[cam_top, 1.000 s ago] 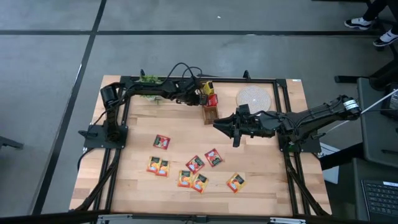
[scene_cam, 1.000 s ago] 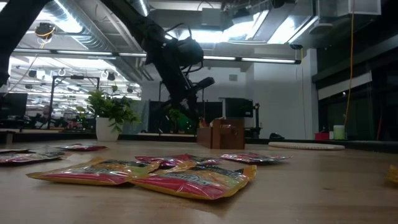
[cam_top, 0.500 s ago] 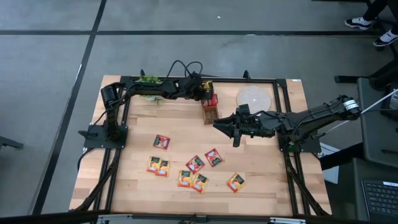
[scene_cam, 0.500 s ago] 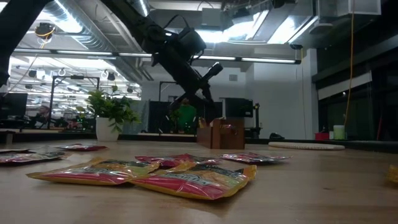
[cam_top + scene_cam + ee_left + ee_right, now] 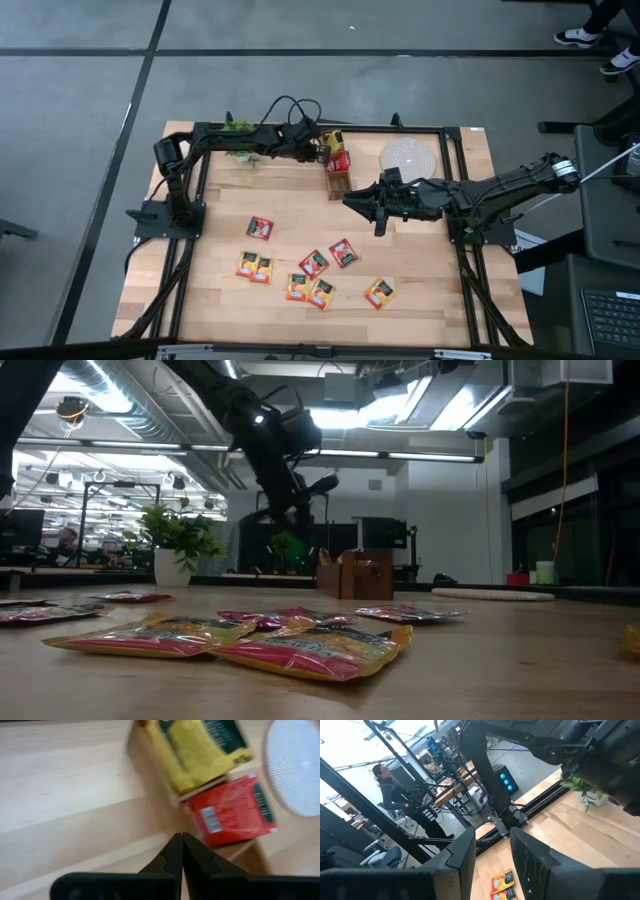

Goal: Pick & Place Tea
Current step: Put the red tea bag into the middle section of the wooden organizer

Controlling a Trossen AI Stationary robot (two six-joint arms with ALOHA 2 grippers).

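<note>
Flat square tea sachets [image 5: 312, 264] lie scattered on the worktop [image 5: 220, 280]. My left gripper [image 5: 181, 851], pinched closed and empty, hovers near the box [image 5: 338, 178]; its wrist view and the high view show the yellow [image 5: 200, 750] and red [image 5: 232, 815] packets there. My right gripper [image 5: 352, 200] is partly parted, empty.

From my left wrist, the yellow sachet [image 5: 200, 750] is blurred and cut off by the frame's top edge; its label cannot be read. The red sachet [image 5: 230, 815] below it is blurred too, and the round pale mat [image 5: 295, 770] runs off the right edge. In the low view, the wooden box [image 5: 355, 575] at centre hides its contents. From my right wrist, only two orange sachets [image 5: 502, 887] show at the bottom edge, partly cut off. My left arm [image 5: 560, 745] blocks the upper right.
</note>
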